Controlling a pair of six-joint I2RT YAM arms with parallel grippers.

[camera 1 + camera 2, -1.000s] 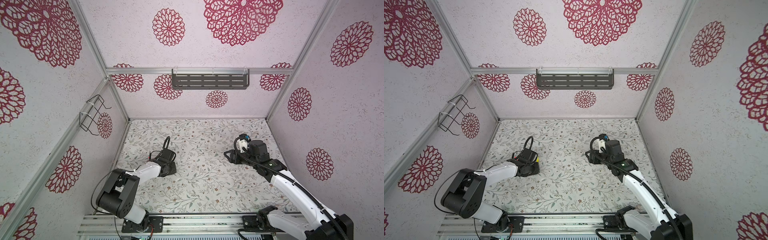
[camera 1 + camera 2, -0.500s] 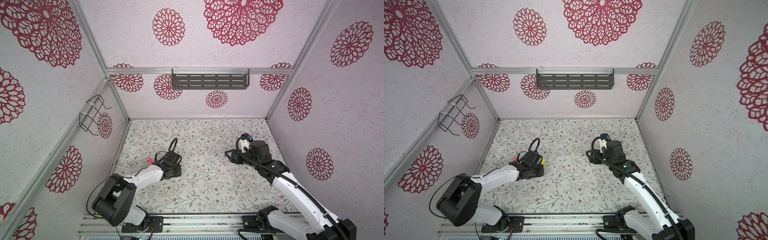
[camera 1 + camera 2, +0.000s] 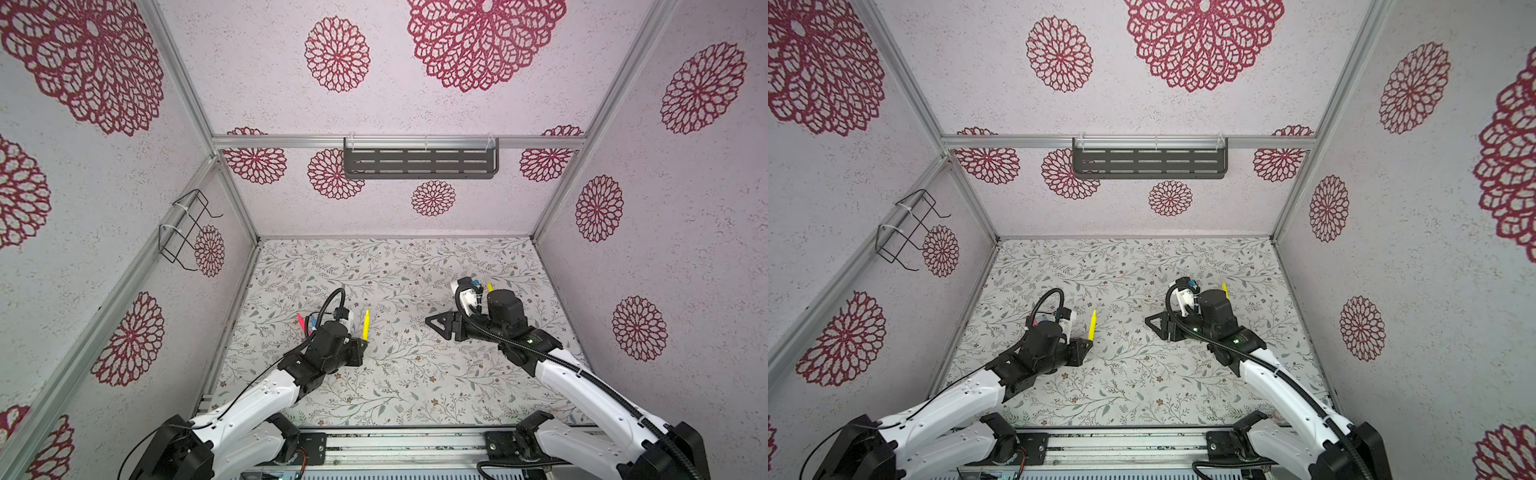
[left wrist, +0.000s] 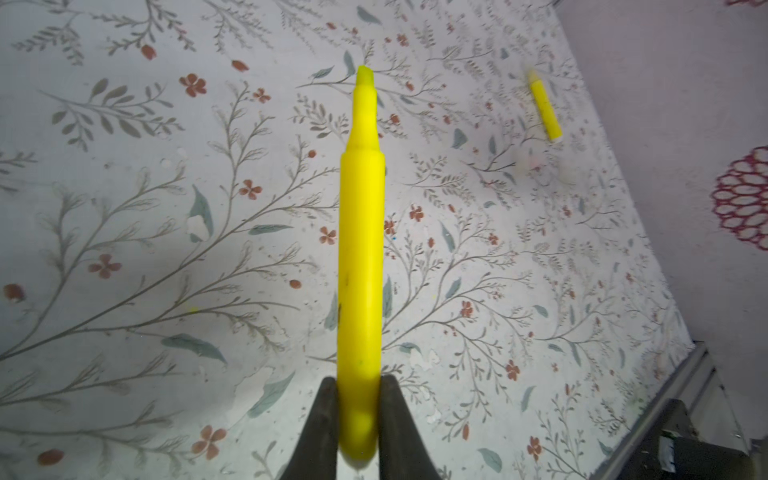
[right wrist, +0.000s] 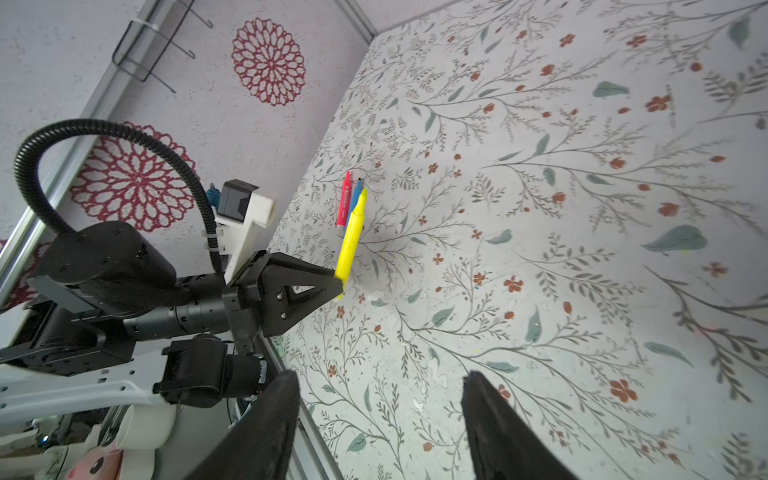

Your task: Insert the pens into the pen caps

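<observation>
Our left pincer (image 4: 358, 380) clenches a yellow pen (image 4: 360, 249) by its tail, tip free, we guess for capping; right pincer (image 5: 379, 376) hangs spread and empty over counter (image 5: 582, 249).

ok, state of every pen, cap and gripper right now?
left gripper: shut on the held yellow pen.
held yellow pen: gripped at its tail end, tip bare, no cap on.
other yellow pen: lying loose on the table, apart from the rest.
pink-red pen: lying on the table.
blue pen: lying right beside the pink-red pen.
right gripper: open, empty.
pen caps: none can be made out.
</observation>
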